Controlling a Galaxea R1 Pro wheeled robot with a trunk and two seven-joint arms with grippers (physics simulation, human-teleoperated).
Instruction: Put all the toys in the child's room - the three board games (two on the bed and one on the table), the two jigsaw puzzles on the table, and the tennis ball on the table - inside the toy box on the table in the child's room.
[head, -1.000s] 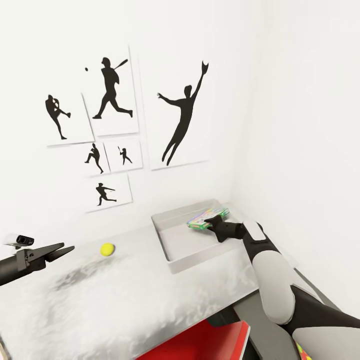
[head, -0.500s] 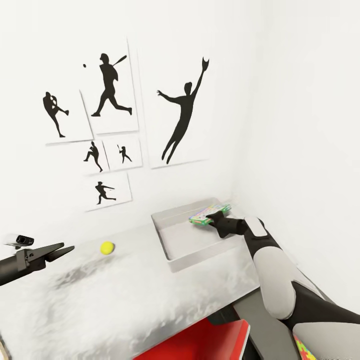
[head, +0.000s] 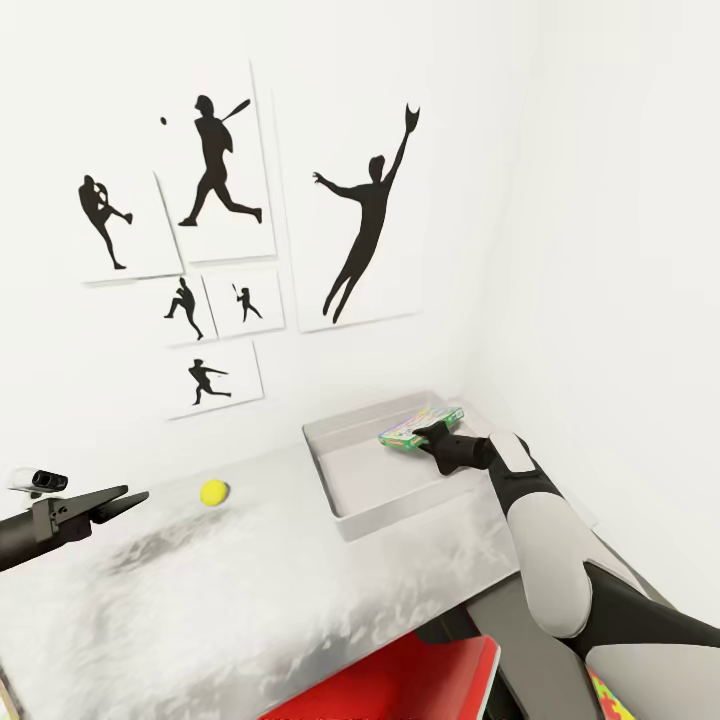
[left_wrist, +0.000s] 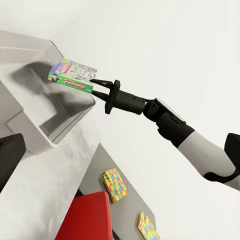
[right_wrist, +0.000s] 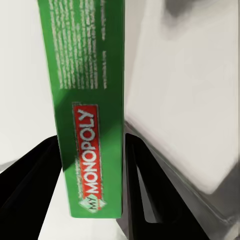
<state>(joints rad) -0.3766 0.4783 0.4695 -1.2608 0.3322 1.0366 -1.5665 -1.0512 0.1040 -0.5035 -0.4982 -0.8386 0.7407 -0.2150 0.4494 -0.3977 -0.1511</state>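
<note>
The right hand (head: 428, 437) is clamped on the green edge of a board game (head: 420, 428) (the side reads "My Monopoly" in the right wrist view), and it holds the box flat in the air over the far right corner of the toy box (head: 350, 512). The box's long axis runs along the tub's far rim and one end reaches out past the corner, so I judge that the coming move must bring it inward, toward the middle of the tub, before the fingers let go; otherwise it may catch on the rim. The toy box stands at the back of the desk (head: 250, 590), against the wall. The tennis ball (head: 213, 491) lies on the desk between the tub and the left hand (head: 130, 497), which hovers near it and is clearly the nearer one for that toy. Whether the left hand's fingers are parted I cannot tell; they hold nothing. Two jigsaw puzzles (left_wrist: 115, 184) lie on the lower dark section.
</note>
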